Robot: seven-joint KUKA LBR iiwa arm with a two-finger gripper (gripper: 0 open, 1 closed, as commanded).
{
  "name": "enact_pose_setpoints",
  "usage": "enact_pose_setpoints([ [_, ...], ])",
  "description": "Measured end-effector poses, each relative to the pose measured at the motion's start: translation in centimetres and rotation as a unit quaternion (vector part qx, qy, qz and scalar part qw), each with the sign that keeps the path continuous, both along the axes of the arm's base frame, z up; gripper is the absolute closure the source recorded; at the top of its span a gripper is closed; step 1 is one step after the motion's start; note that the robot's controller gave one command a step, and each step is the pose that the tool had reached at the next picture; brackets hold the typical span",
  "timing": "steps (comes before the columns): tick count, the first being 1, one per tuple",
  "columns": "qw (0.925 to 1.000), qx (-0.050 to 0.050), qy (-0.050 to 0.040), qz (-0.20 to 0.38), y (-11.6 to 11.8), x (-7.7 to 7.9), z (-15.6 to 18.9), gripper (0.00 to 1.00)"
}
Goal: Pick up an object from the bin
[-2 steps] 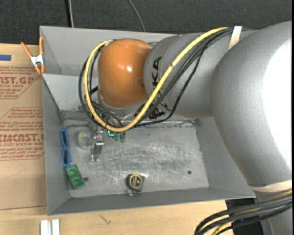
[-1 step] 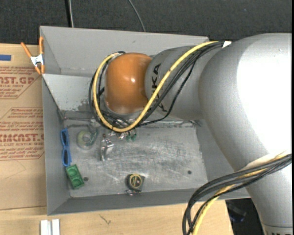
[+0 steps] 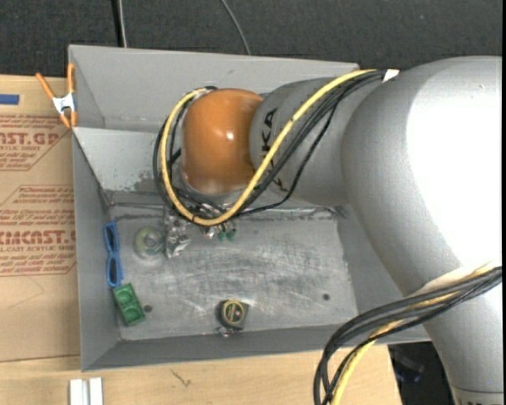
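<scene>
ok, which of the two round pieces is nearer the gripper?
The pale translucent disc, just left of the gripper; the dark brassy one lies much lower in view.

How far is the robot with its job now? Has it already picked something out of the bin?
Done: the gripper is low in the bin, beside a small round clear thing at the left of the floor. In hand: I see nothing held in it. Left: gripping one thing and lifting it out. The blue glasses, the green block and the round brass piece lie apart from it.
</scene>
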State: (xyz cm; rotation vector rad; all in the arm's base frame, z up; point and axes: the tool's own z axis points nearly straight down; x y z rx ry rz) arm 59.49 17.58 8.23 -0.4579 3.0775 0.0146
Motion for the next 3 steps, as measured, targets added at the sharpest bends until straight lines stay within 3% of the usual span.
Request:
enact_pose_setpoints([
  [1,0.9996,-0.006,0.008,0.025,0.1,-1.7,21.7,1.0],
  [2,0.9997,-0.007,0.0185,0.012,2.3,-8.1,7.7,1.0],
  [3,0.9998,-0.006,0.0137,0.011,2.3,-7.8,8.2,0.0],
])
